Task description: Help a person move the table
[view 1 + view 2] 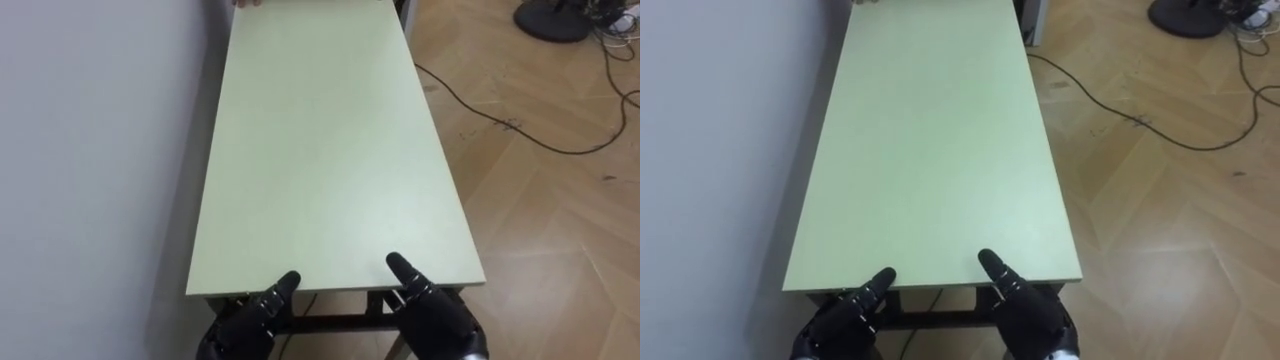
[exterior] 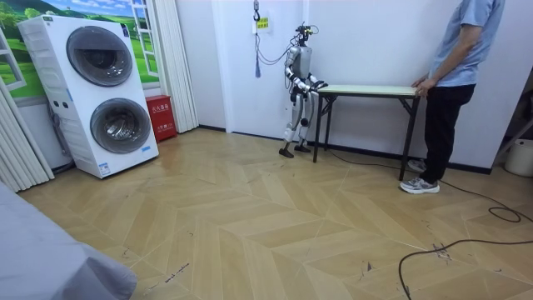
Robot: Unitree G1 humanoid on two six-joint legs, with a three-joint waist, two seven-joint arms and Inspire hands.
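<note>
Robot (image 2: 298,79): silver-grey torso, dark limbs. Black glossy shells seen on left hand (image 1: 250,322) and right hand (image 1: 432,312), pale specks along fingers. Person (image 2: 454,75): light blue short-sleeved shirt, black trousers, pale shoes worn.

Table (image 1: 320,140): long, pale green top, dark legs, one long side close along the white wall (image 1: 90,150). At its near edge we log the left hand (image 1: 250,320) and right hand (image 1: 435,315); at its far end, a person's hand (image 2: 423,83). It stands on herringbone wood floor (image 2: 250,225).
</note>
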